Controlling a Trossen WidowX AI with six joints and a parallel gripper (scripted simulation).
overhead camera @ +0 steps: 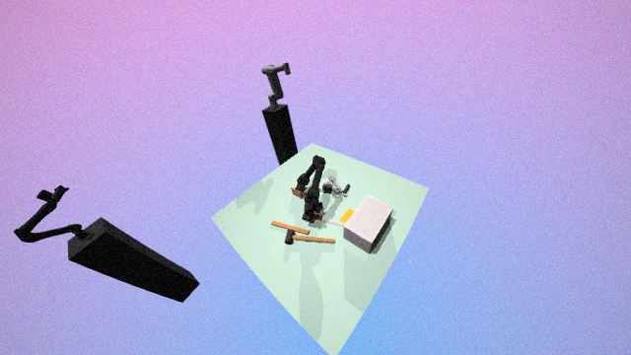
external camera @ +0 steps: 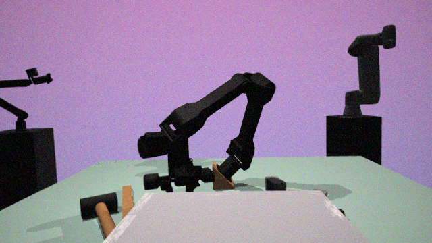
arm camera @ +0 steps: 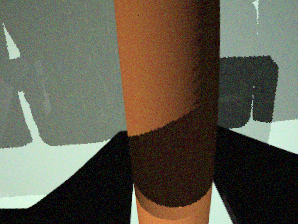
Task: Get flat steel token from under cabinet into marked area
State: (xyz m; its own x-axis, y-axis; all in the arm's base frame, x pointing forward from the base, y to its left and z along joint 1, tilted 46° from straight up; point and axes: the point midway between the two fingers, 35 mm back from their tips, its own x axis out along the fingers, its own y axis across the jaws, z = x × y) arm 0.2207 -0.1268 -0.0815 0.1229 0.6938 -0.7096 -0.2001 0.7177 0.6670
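My gripper [overhead camera: 316,217] [arm camera: 165,136] is shut on the orange-brown round handle [arm camera: 167,75] of a tool, low in front of the cabinet. A thin pale rod [overhead camera: 333,221] runs from the handle to the lower front of the white-topped cabinet [overhead camera: 370,216] [external camera: 236,216]. Whether the rod's end is under the cabinet cannot be told. The orange marked area [overhead camera: 347,215] lies in front of the cabinet, beside the rod. The token is not visible in any view. In the exterior view the cabinet's top hides the fingertips and the marked area.
A hammer with a black head [overhead camera: 289,238] [external camera: 98,206] and a wooden stick [overhead camera: 291,227] [external camera: 127,199] lie to the gripper's side. A grey and black object [overhead camera: 335,186] lies beside the arm. A brown wedge [overhead camera: 298,192] [external camera: 222,181] is at the arm's base. Two other arms stand on pedestals beyond the table.
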